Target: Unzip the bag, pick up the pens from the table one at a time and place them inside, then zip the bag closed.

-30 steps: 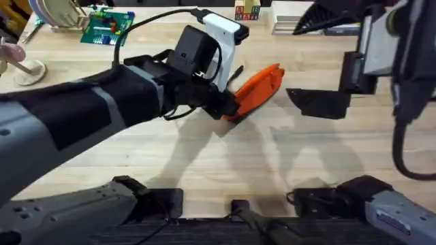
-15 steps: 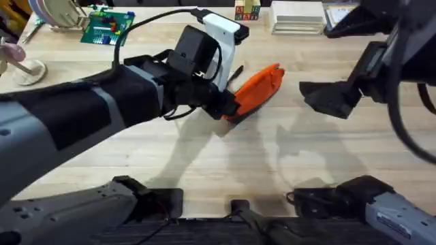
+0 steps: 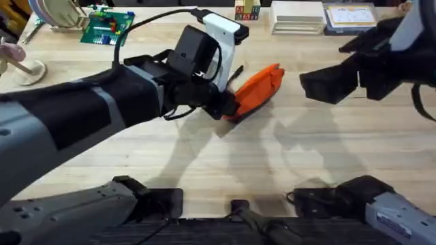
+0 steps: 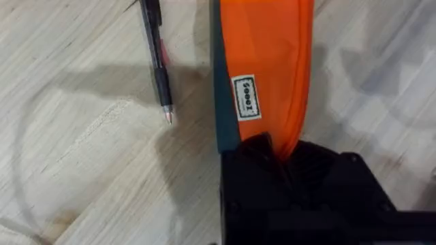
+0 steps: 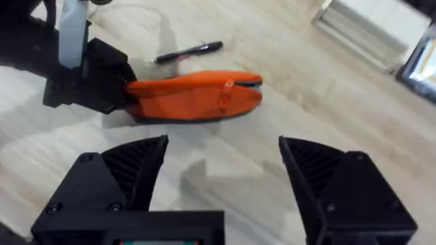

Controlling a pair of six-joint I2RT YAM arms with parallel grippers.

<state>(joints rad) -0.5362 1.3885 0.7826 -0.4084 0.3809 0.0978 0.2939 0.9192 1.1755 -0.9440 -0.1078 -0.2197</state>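
Observation:
The orange bag (image 3: 259,87) lies at an angle in the middle of the table (image 3: 306,156). My left gripper (image 3: 228,105) is shut on its near end, and its black fingers (image 4: 293,177) clamp that end of the bag (image 4: 266,54) by the dark base edge. A slim black pen (image 4: 157,64) lies just beside the bag on its left; I also see the pen (image 5: 189,52) past the bag (image 5: 194,95). An orange zip pull (image 5: 224,96) hangs near the free end. My right gripper (image 3: 327,85) hovers open to the bag's right, its fingers (image 5: 129,163) wide apart above bare wood.
A green circuit board (image 3: 107,27) and a plate rack (image 3: 54,12) stand at the back left. A white stack (image 3: 298,17) and a book (image 3: 351,15) lie at the back right. The left arm's wrist camera (image 3: 218,37) rises beside the bag.
The right arm has swung toward the right, carrying its gripper slightly farther back and uncovering the book. The left gripper and the bag have not moved.

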